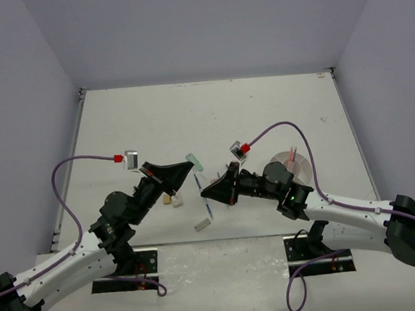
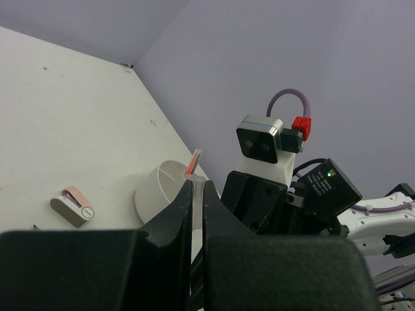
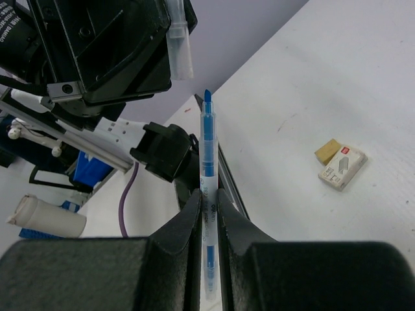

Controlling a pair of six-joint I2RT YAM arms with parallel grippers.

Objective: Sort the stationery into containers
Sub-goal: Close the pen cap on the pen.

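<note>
Stationery sits near the middle of the surface (image 1: 189, 113), and two pieces are up in the air. The right tool (image 1: 206, 193) is clamped on a blue pen (image 3: 206, 149), which sticks out past its fingers. The left tool (image 1: 190, 168) is squeezed together on a thin clear cap (image 3: 179, 45), close to the tip of the blue pen but not touching it. The two tools face each other, the left one a bit farther away.

Below them, a tan block (image 1: 167, 197) lies just beside a white box (image 1: 176, 201). A pale piece (image 1: 203, 224) lies nearer, on its own. The white cup (image 1: 303, 170) stands to the right, partly behind the right arm, and a red pen (image 1: 292, 155) leans inside it. A pink and grey piece (image 2: 72, 205) lies on the surface near the cup.
</note>
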